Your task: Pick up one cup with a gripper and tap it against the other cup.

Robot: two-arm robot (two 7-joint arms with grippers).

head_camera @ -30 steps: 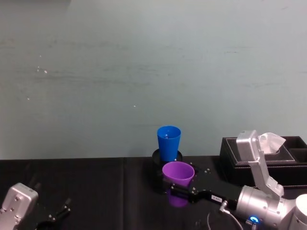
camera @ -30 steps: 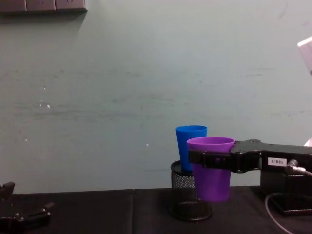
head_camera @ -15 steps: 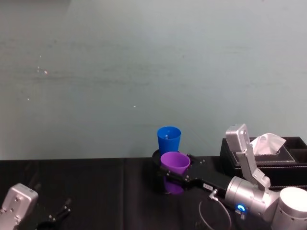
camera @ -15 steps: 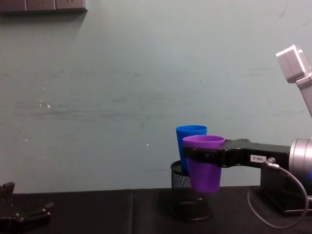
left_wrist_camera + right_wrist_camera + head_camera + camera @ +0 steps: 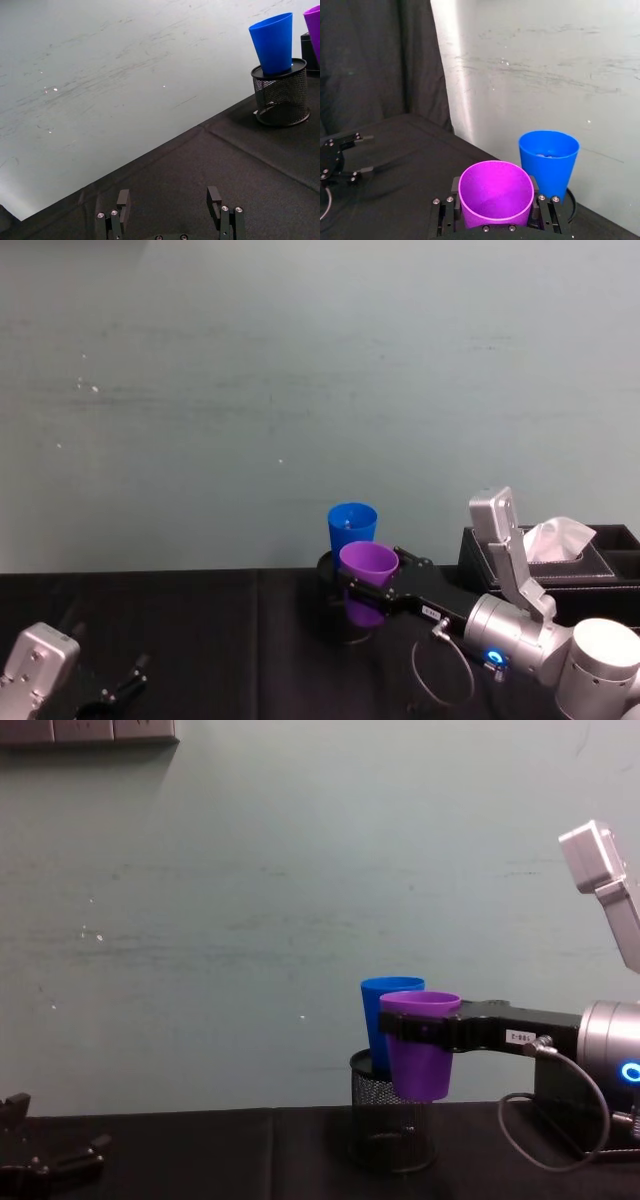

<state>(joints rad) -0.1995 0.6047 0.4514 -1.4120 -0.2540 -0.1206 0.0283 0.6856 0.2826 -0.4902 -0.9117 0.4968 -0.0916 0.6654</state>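
Note:
The purple cup (image 5: 368,562) hangs upright in the air, with my right gripper (image 5: 372,577) shut on its sides just under the rim. Right behind it the blue cup (image 5: 351,525) stands on a black wire-mesh holder (image 5: 330,602). In the chest view the purple cup (image 5: 420,1050) overlaps the blue cup (image 5: 378,1020); whether they touch I cannot tell. The right wrist view shows the purple cup (image 5: 495,192) between the fingers (image 5: 445,215), with the blue cup (image 5: 547,155) close beyond. My left gripper (image 5: 169,200) rests open at the table's near left.
A black tissue box (image 5: 560,560) (image 5: 545,1120) with white tissue sits at the right, behind my right arm. A cable loops under the right wrist. A pale green wall (image 5: 300,390) rises close behind the black-covered table (image 5: 200,630).
My right gripper has carried the purple cup farther away from me and slightly up, closing on the blue cup. The left arm has not moved.

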